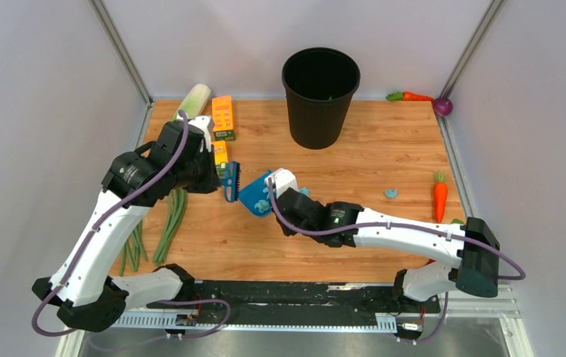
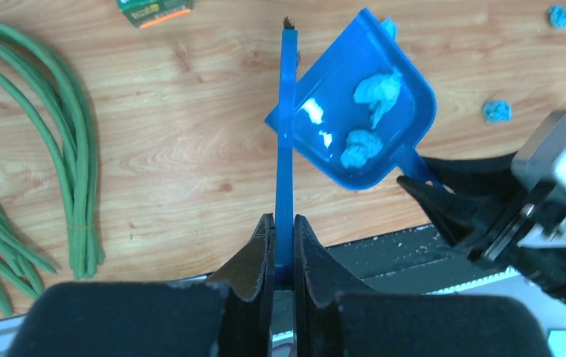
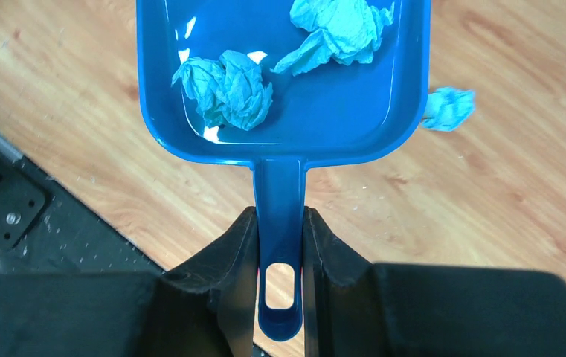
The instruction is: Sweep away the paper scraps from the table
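Mid-task: my left gripper [image 2: 283, 230] clamps the brush [image 2: 287, 111], my right gripper [image 3: 280, 223] the dustpan [image 3: 324, 119] handle. Two paper scraps [image 3: 227, 85] lie in the pan, others loose on the worktop [image 1: 384, 149] nearby. Next, I judge, the pan must be emptied into the black bin.

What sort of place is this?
Probably a robot test booth: plain grey walls box in a light-brown wooden table, two white-and-black robot arms stand at its near edge, and an orange toy carrot lies on it.
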`<state>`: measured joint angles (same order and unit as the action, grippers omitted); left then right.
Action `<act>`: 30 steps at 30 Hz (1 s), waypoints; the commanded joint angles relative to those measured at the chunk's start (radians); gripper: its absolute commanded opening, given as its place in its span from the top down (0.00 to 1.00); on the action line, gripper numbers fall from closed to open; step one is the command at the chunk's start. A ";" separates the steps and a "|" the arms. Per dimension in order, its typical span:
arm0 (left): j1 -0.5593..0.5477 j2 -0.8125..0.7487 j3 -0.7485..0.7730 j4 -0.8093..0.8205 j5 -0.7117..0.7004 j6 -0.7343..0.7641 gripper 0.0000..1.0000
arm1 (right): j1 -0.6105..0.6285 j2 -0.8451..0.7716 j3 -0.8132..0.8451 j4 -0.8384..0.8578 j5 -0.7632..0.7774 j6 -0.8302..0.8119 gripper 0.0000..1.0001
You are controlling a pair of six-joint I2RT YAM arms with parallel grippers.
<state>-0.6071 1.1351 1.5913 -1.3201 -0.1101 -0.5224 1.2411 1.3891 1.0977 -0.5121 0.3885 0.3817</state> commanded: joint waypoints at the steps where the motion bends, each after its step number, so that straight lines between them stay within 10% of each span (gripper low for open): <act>1: -0.002 -0.031 0.056 -0.024 -0.080 -0.037 1.00 | -0.097 -0.004 0.085 -0.025 -0.037 -0.047 1.00; 30: -0.002 -0.172 -0.152 0.052 -0.085 -0.100 1.00 | -0.508 0.263 0.694 -0.255 -0.014 -0.242 1.00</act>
<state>-0.6071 0.9817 1.4384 -1.3025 -0.2039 -0.6159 0.7624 1.6245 1.7050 -0.7353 0.3645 0.1692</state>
